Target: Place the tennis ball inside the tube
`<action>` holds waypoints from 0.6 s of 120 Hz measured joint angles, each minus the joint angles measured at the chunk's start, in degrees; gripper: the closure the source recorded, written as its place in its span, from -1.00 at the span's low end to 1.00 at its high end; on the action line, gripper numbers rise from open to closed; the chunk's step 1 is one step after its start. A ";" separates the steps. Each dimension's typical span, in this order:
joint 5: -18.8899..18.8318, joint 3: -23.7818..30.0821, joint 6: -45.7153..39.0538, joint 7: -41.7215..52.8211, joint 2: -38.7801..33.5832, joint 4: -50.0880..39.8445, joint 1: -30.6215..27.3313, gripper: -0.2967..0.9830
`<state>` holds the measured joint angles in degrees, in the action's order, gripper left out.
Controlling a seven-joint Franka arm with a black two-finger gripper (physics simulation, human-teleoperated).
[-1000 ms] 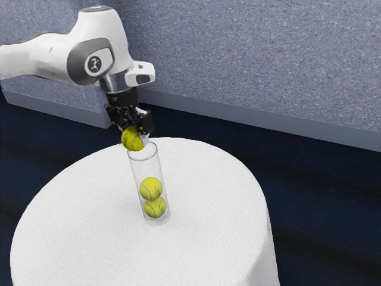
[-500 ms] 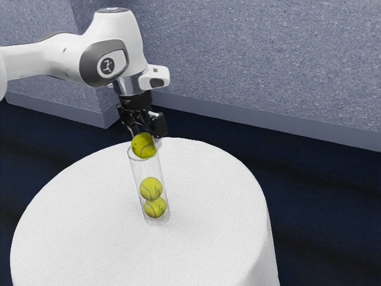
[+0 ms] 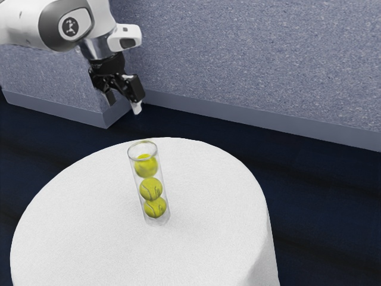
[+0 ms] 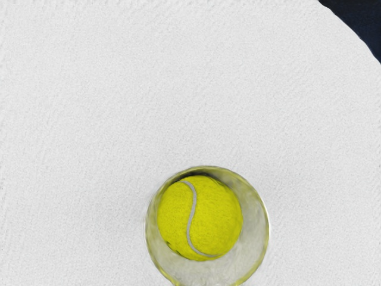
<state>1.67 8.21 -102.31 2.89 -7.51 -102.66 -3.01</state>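
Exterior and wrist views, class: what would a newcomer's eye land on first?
The three yellow balls one above another inside the clear tube, which stands on the white table. Next, the black gripper, open and empty, hanging higher than the tube, toward the exterior view's left.

A rounded white Franka arm (image 3: pixel 21 22) bears a dark circular emblem (image 3: pixel 69 25), gray trim (image 3: pixel 50 26) around it, silver collar (image 3: pixel 98 48) and black pincer (image 3: pixel 124 103) below it.

Tennis balls (image 3: pixel 150 189) yellow, grey-seamed; tablecloth (image 3: pixel 214 208) white; wall (image 3: pixel 256 53) speckled blue-grey; floor (image 3: pixel 324 190) dark navy.
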 joint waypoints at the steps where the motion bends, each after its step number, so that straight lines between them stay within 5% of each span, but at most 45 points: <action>1: 0.01 -0.04 0.26 -0.01 -0.02 0.35 -0.03 -0.52; 30: 0.08 -6.62 6.25 -0.87 0.88 6.68 2.70 -0.53; 72: 0.07 -7.40 9.31 -2.56 0.86 7.07 2.72 -0.54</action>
<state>1.74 0.81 -93.01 0.33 -6.65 -95.59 -0.28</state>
